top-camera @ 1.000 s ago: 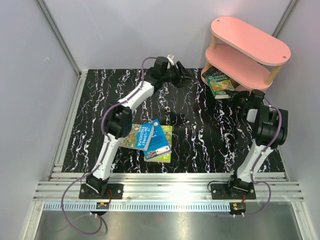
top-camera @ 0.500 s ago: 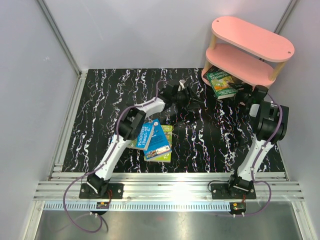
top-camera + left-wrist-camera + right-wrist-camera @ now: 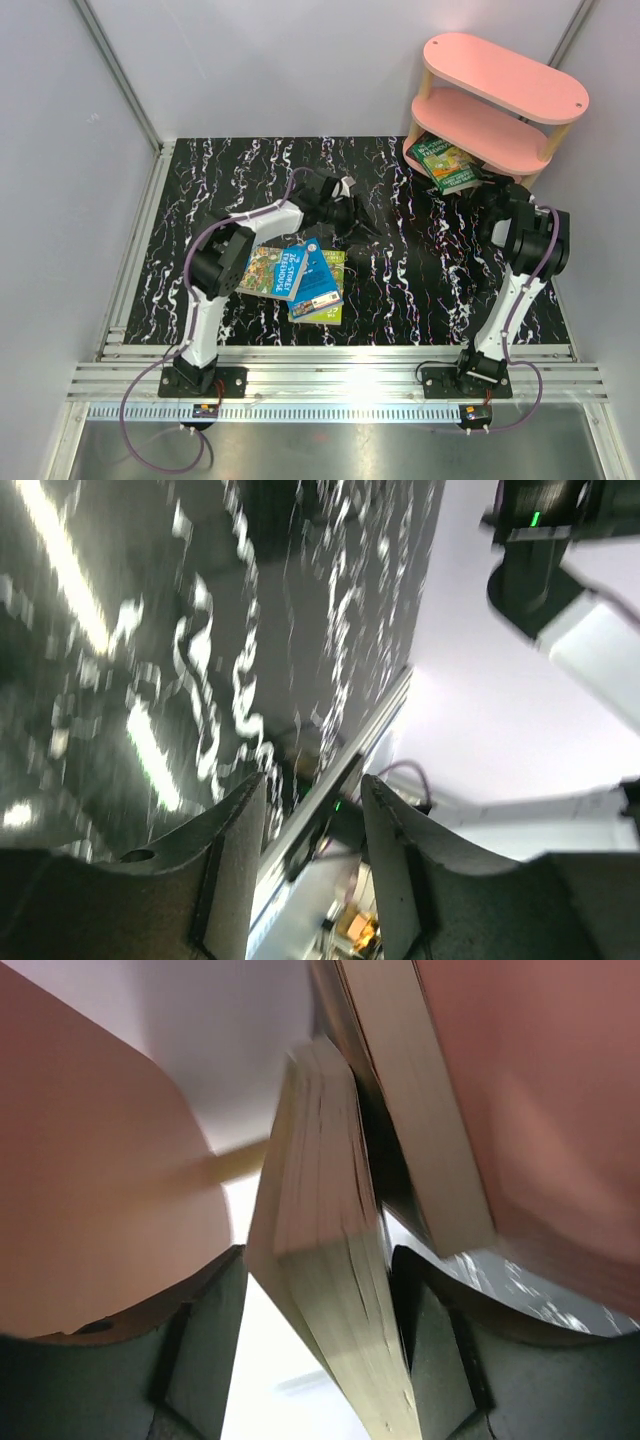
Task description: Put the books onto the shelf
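Green book point(image 3: 330, 1340) edge-on between spread right jaws, seemingly unpinched, low in pink shelf point(image 3: 505, 75) (left jaws parted, empty)

Books, five counted: three overlapping in one pile, namely one green-covered book point(image 3: 255, 272) with a blue title panel, one blue book and one yellow-green book point(image 3: 328, 314); plus two books at the shelf's foot. Shelf point(image 3: 505, 75): one, pink, three boards, the lowest mostly hidden. Robot arms: two, left arm point(image 3: 215, 255) and right arm point(image 3: 530, 250). Table point(image 3: 200, 180): one.
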Robot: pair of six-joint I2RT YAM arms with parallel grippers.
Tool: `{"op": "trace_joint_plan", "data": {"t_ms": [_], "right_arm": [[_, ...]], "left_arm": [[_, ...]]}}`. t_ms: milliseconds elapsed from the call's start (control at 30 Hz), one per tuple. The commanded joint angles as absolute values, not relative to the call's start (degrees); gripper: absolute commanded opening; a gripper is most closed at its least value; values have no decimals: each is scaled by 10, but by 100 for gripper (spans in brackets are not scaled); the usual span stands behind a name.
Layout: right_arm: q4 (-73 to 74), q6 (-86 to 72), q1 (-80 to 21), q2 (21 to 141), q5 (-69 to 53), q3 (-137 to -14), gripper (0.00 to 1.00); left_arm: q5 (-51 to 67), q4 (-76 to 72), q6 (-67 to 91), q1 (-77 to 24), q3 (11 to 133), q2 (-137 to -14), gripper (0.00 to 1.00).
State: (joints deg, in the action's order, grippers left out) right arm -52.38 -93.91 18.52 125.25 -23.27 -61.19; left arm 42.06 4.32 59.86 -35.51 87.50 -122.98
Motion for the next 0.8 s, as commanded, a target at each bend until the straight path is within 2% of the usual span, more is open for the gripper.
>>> {"op": "trace_joint_plan", "data": {"t_ms": [0,233,400,567,700,767], "right_arm": [[-571,-1026,186,1283,-165,-612,66],[-533,-1055,186,1277,-139,-662,65],[-534,-1095,190,1240,-127,-577,65],[-473,-1091,204,1157,-116,-498,65],[-411,-1088,214,1109,-98,-490,64],[-405,-1091,214,1112,-97,-504,59]], "left_arm": [[442,91,552,-357,834,-1171,45],[432,125,534,-358,818,-1146,43],[425,163,512,-358,847,-1139,43],[423,168,507,-357,834,-1125,42],[424,171,504,-357,824,-1116,41],[423,178,497,-357,831,-1117,41]]}}
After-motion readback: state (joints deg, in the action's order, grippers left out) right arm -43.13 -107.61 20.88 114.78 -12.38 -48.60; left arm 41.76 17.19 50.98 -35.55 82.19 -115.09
